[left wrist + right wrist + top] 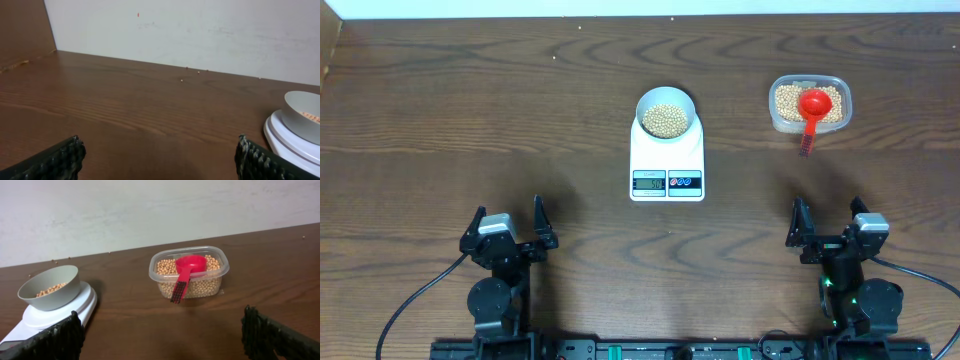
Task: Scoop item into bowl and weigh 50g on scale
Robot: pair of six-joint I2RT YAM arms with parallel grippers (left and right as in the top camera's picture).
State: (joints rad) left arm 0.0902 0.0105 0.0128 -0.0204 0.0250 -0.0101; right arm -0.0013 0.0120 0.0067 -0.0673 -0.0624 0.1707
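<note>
The pale bowl (666,111) stands on the white scale (666,160) at the table's middle and holds tan beans (665,120). More beans fill a clear plastic container (809,104) at the back right, with a red scoop (812,110) resting in it. The right wrist view shows the bowl (50,287), the scale (55,314), the container (189,272) and the scoop (186,271). My left gripper (510,226) is open and empty near the front left. My right gripper (829,222) is open and empty near the front right. The left wrist view shows the bowl's edge (303,109) on the scale (290,142).
A few stray beans (183,79) lie by the back wall. The wall runs along the table's far edge. Bare wood lies between the grippers and the scale.
</note>
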